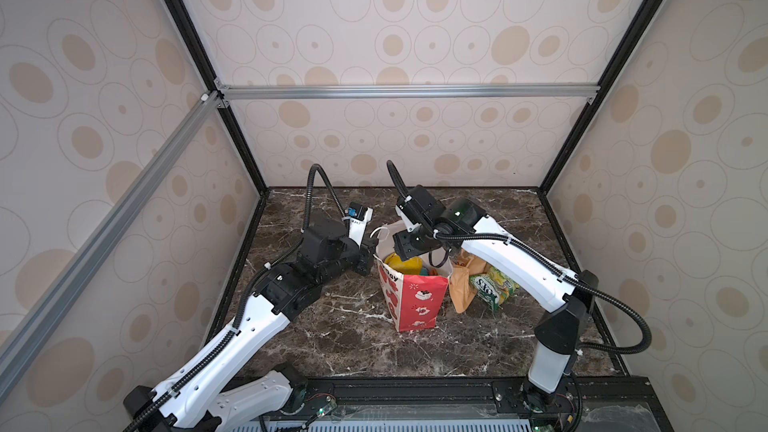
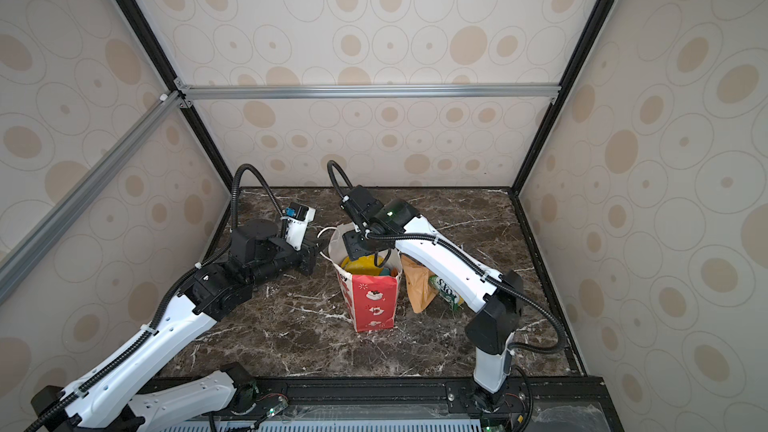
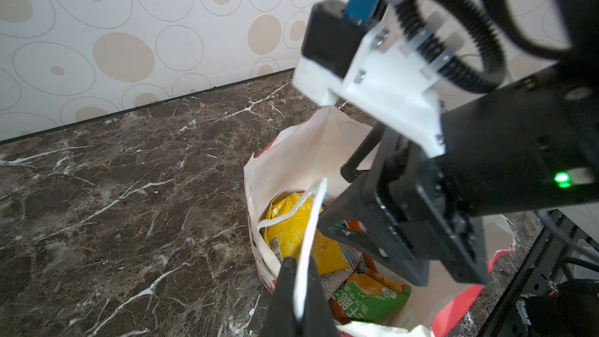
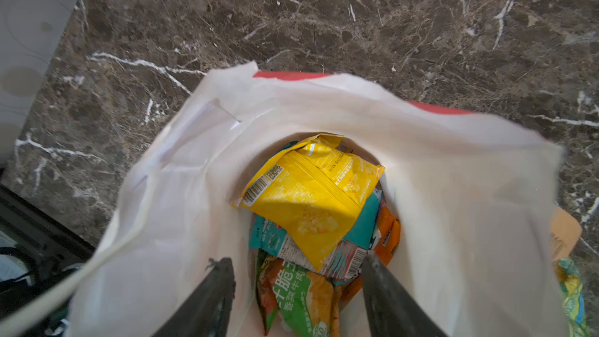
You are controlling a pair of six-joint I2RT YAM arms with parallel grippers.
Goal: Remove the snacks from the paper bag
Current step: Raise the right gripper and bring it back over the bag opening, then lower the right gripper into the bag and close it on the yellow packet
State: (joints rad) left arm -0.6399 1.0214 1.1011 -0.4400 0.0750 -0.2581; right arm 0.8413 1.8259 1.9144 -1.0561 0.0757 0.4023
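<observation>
Snacks point(image 4: 324, 241) sit in two places. Yellow packet point(image 4: 311, 199) lies topmost inside the upright paper bag point(image 1: 415, 301) at the middle of the worktop point(image 1: 332, 347), over teal packet point(image 4: 361, 222), green-and-red packet point(image 4: 298, 299) and orange packet point(image 4: 387, 231). Tan kraft pouch point(image 1: 461, 290) and green FOX'S packet point(image 1: 494, 286) lie just right of the bag. Left fingers point(image 3: 282, 293) pinch the bag's left rim. Right fingers point(image 4: 207, 299) hang spread wide inside its mouth, holding nothing.

Robot lab cell: aluminium frame point(image 1: 407, 91), patterned wall panels point(image 1: 415, 14), marble-look tabletop point(image 1: 353, 351), black mounting rail point(image 1: 407, 392).
</observation>
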